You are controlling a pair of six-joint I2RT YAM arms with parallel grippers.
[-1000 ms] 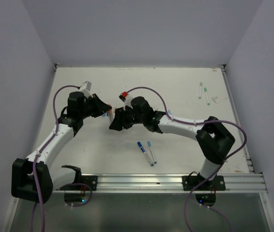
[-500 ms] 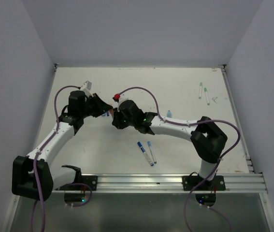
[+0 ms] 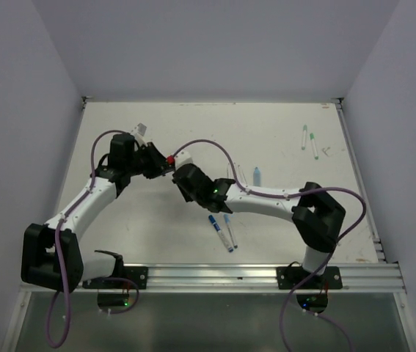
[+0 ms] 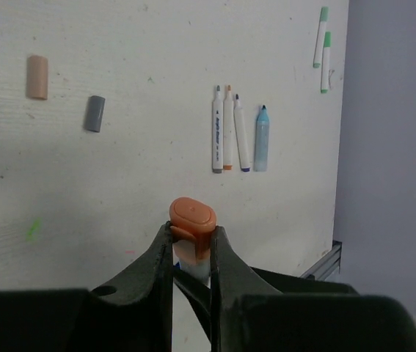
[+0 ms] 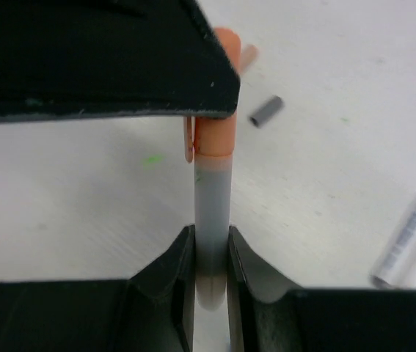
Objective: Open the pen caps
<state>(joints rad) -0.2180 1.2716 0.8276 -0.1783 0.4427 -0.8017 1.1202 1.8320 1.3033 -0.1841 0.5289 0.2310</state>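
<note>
Uncapping step, held above the counter (image 4: 119, 183): left jaws closed tight on the orange cap (image 4: 192, 216); right jaws clamp the pen barrel (image 5: 213, 205); cap apparently seated; next, a straight pull apart along the axis.

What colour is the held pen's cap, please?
The cap is orange, clearest in the left wrist view.
</note>
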